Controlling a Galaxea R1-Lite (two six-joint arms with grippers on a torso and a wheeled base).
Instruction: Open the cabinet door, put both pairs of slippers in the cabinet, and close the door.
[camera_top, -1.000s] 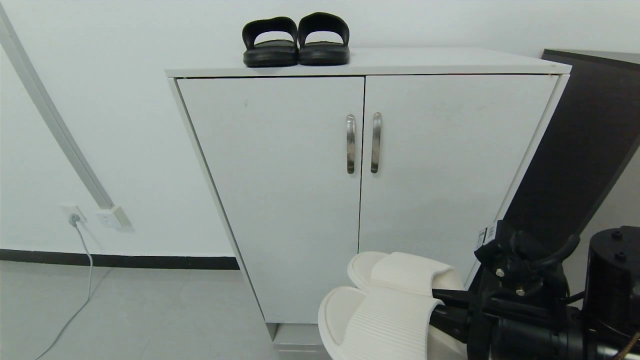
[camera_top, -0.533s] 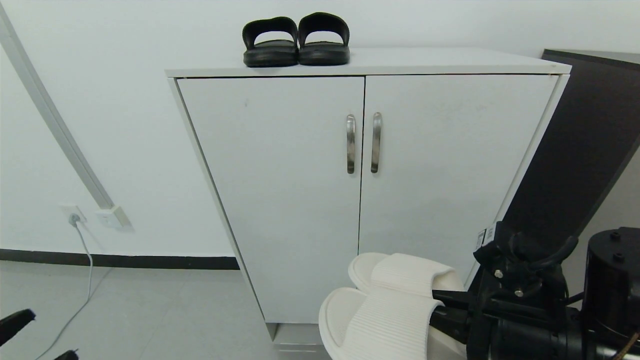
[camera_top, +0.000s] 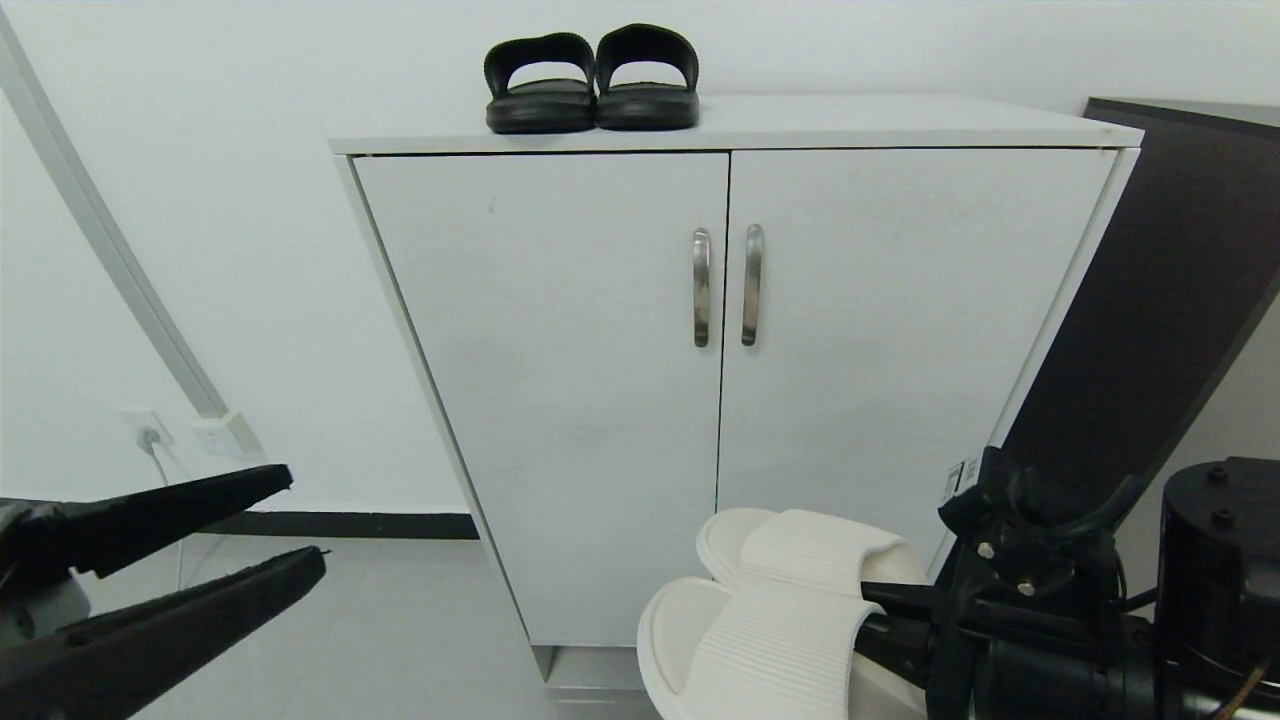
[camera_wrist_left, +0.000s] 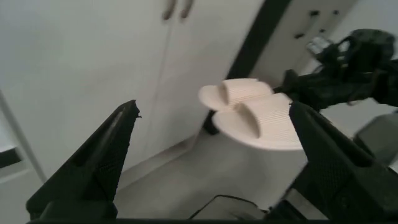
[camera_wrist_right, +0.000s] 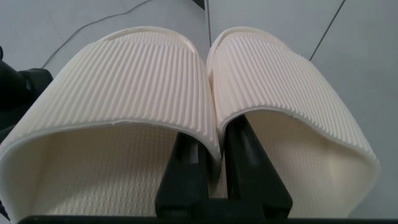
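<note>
L gripper (camera_top: 305, 515) spread, empty, near cabinet (camera_top: 900, 120). R gripper (camera_wrist_right: 214, 144) pinches white slippers (camera_top: 780, 610) by strap walls only: pair cd slip, or block left door (camera_top: 560, 400) swinging out.

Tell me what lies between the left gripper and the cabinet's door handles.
Nothing stands there: in the head view, only the bare left door separates the left gripper from the handles.

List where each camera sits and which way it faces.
Head: high on the robot, facing forward-down at the cabinet; left gripper and right gripper at lower corners.
Left wrist: behind its open fingers, facing the white slippers and cabinet.
Right wrist: behind its fingers, close on the white slippers they hold.
Shared: all show the white slippers.
</note>
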